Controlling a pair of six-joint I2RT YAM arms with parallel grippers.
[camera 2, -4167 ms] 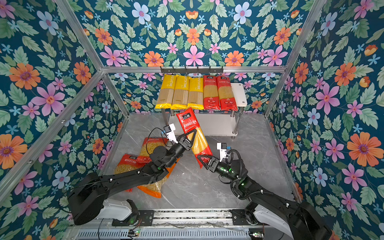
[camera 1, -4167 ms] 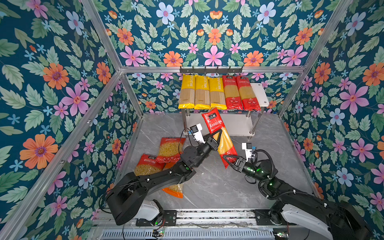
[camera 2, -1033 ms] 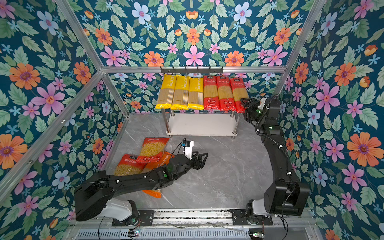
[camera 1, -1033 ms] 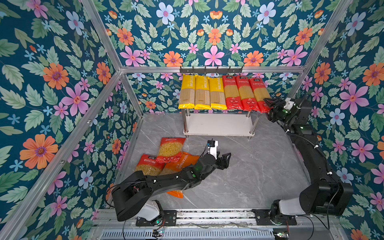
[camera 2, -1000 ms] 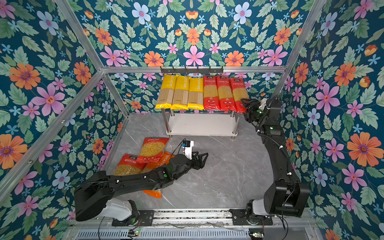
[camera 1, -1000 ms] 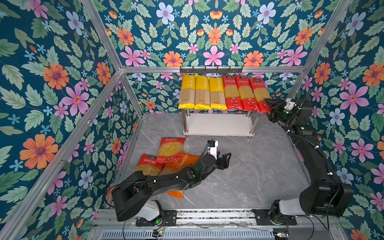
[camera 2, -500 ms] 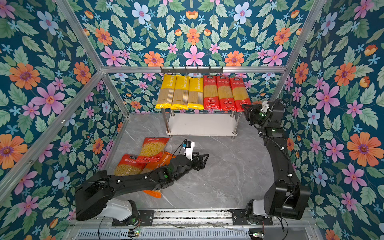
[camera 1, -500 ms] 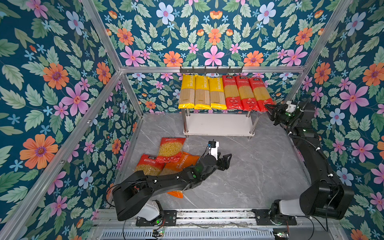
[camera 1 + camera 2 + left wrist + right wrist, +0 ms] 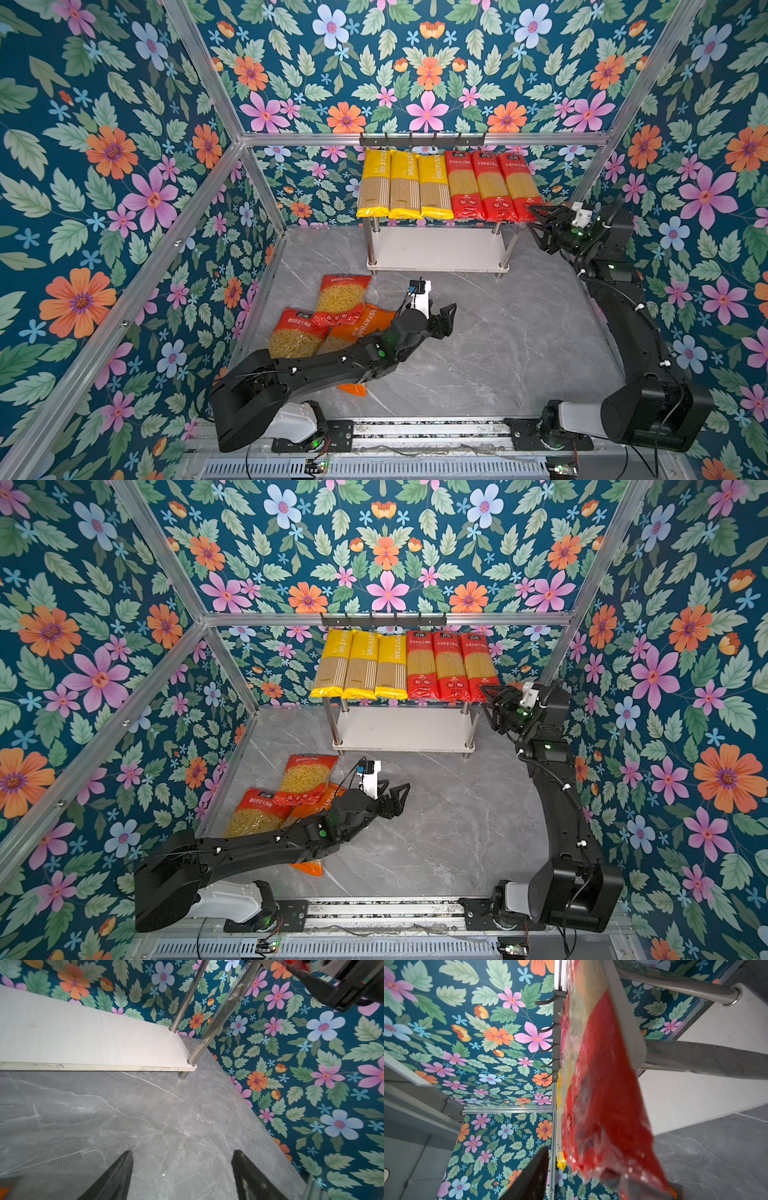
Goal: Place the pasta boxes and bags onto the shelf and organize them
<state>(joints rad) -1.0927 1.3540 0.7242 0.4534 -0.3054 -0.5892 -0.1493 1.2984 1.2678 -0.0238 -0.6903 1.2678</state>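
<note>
Left gripper (image 9: 181, 1154) of mine hangs spread wide over the grey floor (image 9: 145, 1115), holding nothing. My right gripper (image 9: 537, 218) stands parted around the near end of the rightmost red spaghetti pack (image 9: 515, 187), which lies on the shelf (image 9: 436, 249) top board.

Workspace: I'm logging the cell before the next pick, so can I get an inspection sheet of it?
Surface: grey marble table, carrying the shelf and three bags.
Job's things: three yellow packs and three red packs side by side on the shelf's top board; lower board bare; two red bags and an orange bag overlap on the table.
Clutter: nothing seen.
Grippers: left gripper open, empty, over the table; right gripper open, fingers at the rightmost red pack's overhanging end.
Cables: thin cables on both arms.
Surroundings: floral walls; hook rail above the shelf, hooks bare.
</note>
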